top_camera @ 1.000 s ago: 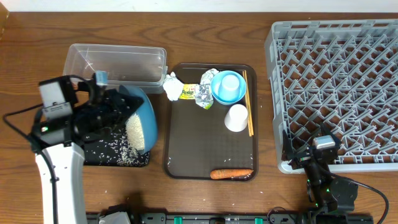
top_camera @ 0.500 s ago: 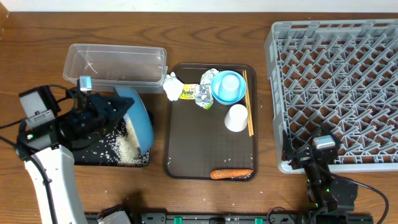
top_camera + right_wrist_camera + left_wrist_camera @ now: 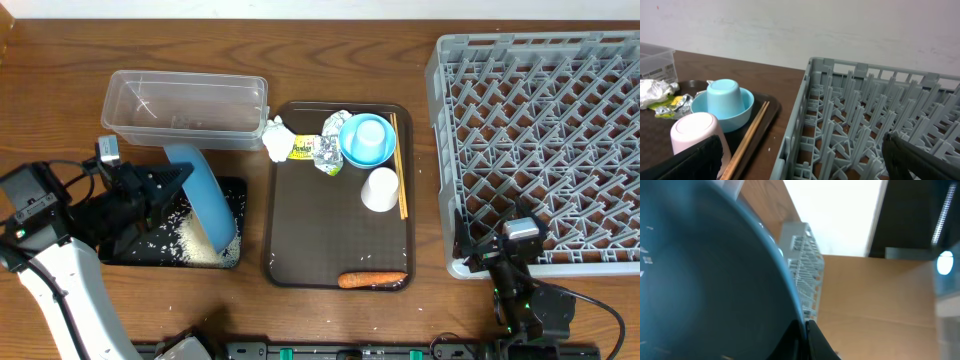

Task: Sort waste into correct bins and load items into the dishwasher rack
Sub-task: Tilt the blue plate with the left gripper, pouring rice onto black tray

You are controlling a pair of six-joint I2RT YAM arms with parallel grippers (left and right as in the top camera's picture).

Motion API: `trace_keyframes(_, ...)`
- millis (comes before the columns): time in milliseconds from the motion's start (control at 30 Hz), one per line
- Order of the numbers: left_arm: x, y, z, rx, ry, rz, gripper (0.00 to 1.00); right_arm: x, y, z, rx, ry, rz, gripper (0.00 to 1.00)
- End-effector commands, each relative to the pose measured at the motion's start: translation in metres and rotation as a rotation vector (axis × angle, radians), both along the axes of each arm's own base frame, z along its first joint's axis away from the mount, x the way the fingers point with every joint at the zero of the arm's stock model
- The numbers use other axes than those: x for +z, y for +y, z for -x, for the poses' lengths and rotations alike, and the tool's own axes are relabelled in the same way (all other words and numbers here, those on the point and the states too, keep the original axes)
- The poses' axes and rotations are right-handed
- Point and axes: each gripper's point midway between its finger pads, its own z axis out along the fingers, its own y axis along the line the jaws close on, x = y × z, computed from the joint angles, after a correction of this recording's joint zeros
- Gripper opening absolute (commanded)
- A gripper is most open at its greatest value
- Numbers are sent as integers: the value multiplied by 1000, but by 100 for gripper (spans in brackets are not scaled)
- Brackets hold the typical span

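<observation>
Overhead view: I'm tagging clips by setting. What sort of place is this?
Probably a staged dish-clearing bench rather than a real kitchen: a wooden table, a large grey plastic dishwasher rack and a dark brown serving tray.

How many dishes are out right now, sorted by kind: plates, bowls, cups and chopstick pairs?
blue plate: 1
light blue bowl: 1
cups: 2 (light blue cup, white cup)
pair of chopsticks: 1
Total: 5
</observation>
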Motion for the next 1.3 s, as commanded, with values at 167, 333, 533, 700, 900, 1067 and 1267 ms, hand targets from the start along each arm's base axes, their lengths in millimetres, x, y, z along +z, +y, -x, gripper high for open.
trace_keyframes(167,17,4,3,-14,-113,79,6,-1,-3,0,-12,2,-12,99)
trace_keyframes(333,15,9,6,15,-84,105,6,-1,-3,0,-12,2,-12,99)
trace_keyframes(533,7,18,9,48,-64,70,6,-1,-3,0,-12,2,-12,99)
trace_keyframes(700,9,22,9,60,-81,72,6,-1,-3,0,-13,2,-12,99)
trace_keyframes(900,11,5,17,7,-104,30,6,-1,-3,0,-12,2,-12,99)
trace_keyframes(1067,8,-17,30,-56,-87,-79,6,-1,-3,0,-12,2,-12,99)
trace_keyframes(1267,5,-39,48,-134,-117,-332,6,-1,-3,0,-12,2,-12,99)
